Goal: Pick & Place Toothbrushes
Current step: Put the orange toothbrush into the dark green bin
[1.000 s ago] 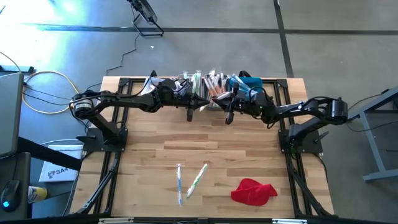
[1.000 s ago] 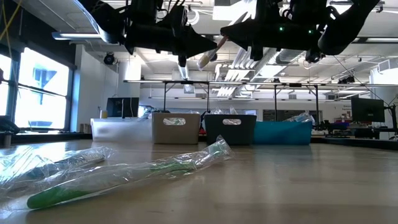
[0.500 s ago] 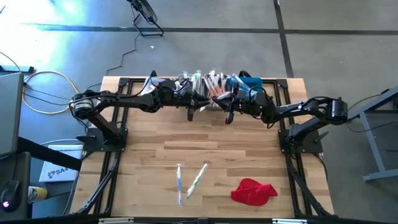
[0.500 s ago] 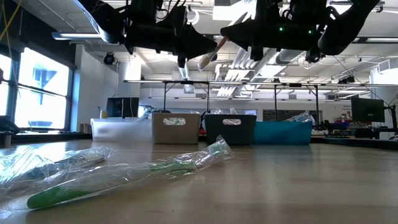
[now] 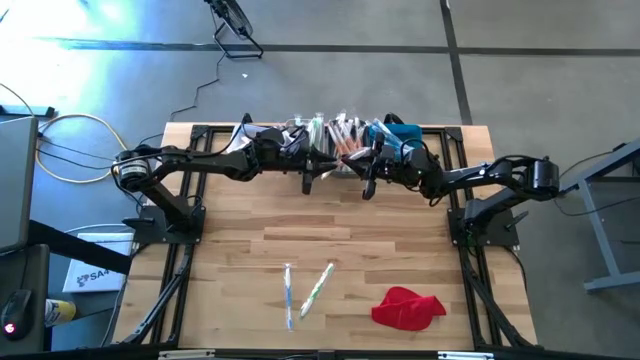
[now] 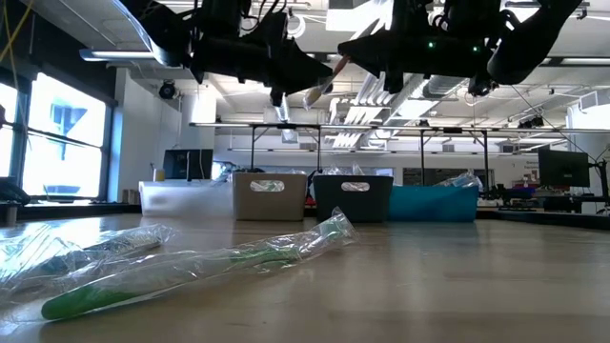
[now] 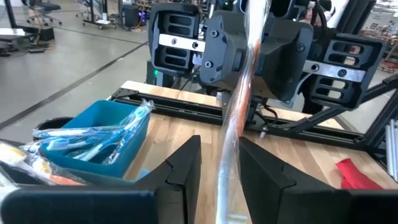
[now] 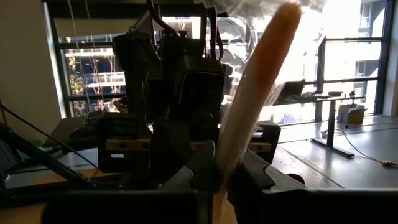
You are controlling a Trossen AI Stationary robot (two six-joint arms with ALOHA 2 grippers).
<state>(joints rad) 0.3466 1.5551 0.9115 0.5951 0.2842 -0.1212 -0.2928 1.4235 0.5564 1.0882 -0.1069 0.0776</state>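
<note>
Both arms hang high over the far row of bins, facing each other. Between them is an orange-handled toothbrush [image 6: 319,88] in a clear wrapper. My right gripper [image 8: 229,155] is shut on it. My left gripper [image 7: 219,142] is open, and its fingers stand on either side of the toothbrush's other end [image 7: 239,93]; I cannot tell whether they touch it. A green toothbrush [image 5: 318,288] and a blue one [image 5: 289,295] lie flat in their wrappers on the near part of the table. My right gripper pinches the toothbrush's pale shaft between its two fingers. It comes about level from the table's right side. The toothbrush runs on beyond the fingertips, slanting downward toward my left gripper. It is lifted clear above the bins.
A white bin [image 6: 181,198], a beige bin [image 6: 270,195], a dark grey bin [image 6: 353,197] and a blue bin [image 6: 434,202] line the far edge, some holding wrapped toothbrushes. A red cloth [image 5: 407,307] lies near the front right. Bare wood [image 5: 330,225] spans the middle.
My left gripper has opened around the toothbrush's end. The toothbrush has stayed where it was in my right gripper.
</note>
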